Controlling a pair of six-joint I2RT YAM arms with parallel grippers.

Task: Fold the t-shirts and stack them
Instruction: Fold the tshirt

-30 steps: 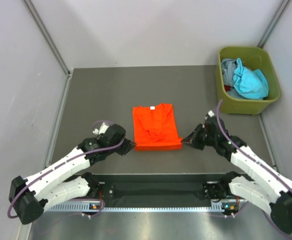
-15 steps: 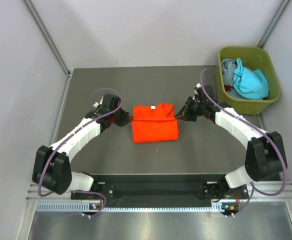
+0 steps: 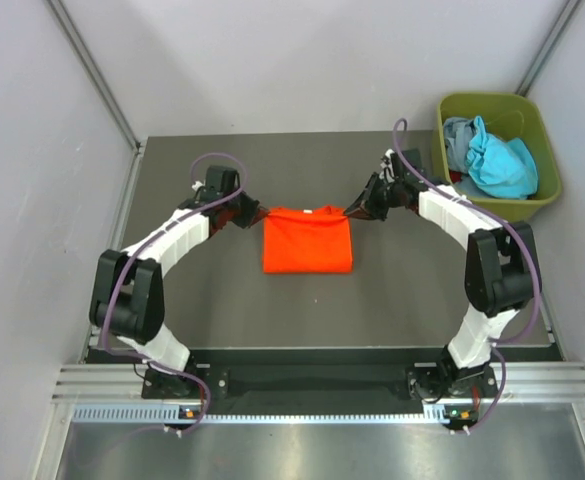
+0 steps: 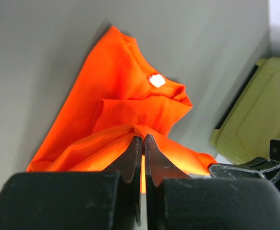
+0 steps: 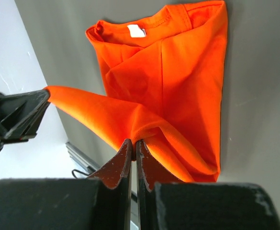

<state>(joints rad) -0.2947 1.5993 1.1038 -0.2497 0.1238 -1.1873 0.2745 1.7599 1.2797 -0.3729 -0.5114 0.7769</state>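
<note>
The orange t-shirt (image 3: 307,240) lies folded over on the table's middle, its white neck label (image 4: 156,80) showing in both wrist views (image 5: 137,30). My left gripper (image 3: 251,218) is shut on the shirt's hem at its far left corner (image 4: 140,138). My right gripper (image 3: 353,212) is shut on the hem at the far right corner (image 5: 133,142). The hem hangs stretched between the two grippers above the shirt's neck end. Teal-blue (image 3: 500,165) and grey (image 3: 459,140) t-shirts lie bunched in the bin.
An olive-green bin (image 3: 492,210) stands at the far right corner of the table, also seen in the left wrist view (image 4: 254,120). Grey walls close in the left, back and right sides. The dark table (image 3: 222,300) surrounds the shirt.
Both grippers have carried the shirt's near hem away from the arm bases to the neck end, folding the shirt in half. The arms are now stretched far out.
</note>
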